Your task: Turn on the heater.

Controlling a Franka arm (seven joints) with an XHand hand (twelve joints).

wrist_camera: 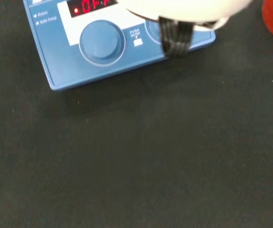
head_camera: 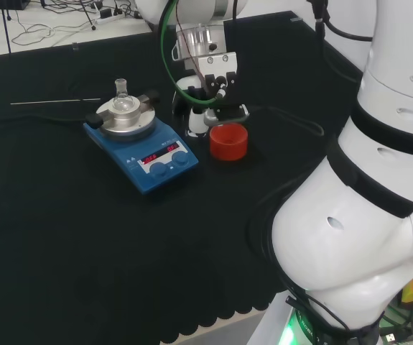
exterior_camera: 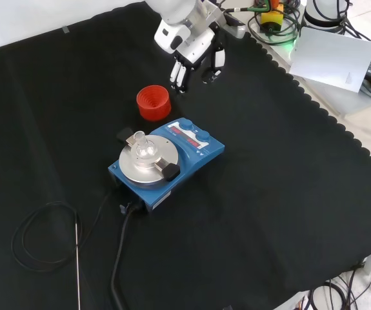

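I see the heater (head_camera: 143, 154), a blue hotplate stirrer, sitting on the black-clothed tabletop (head_camera: 62, 237) toward the left centre of the head view. Its long axis runs diagonally there, from the round silver plate (head_camera: 125, 118) at the far left to the control face at the near right. That face, with a red lit display (head_camera: 157, 153) and two blue knobs (head_camera: 170, 166), points toward the lower right of the head view; in the front view it points up and to the right, toward the hand. A small clear round-bottom flask (head_camera: 122, 98) stands upright on the plate. A black cable (exterior_camera: 122, 258) leaves the heater's rear end in the front view and runs toward the lower edge.

The hand (head_camera: 205, 93) hangs above the cloth just beyond the red ribbed ring (head_camera: 228, 141), which stands just beside the heater's control end without touching it. In the front view the hand (exterior_camera: 197, 57) comes in from the top, its fingers (exterior_camera: 178, 76) pointing down and only relaxed, slightly apart, around nothing. It is clear of the heater.

From the wrist view I look down on the control face: one knob (wrist_camera: 101, 42) is in plain sight, a second partly behind a blurred white part of the hand (wrist_camera: 183, 9).

A thin metal rod (exterior_camera: 77, 258) lies on the cloth well apart from the heater.
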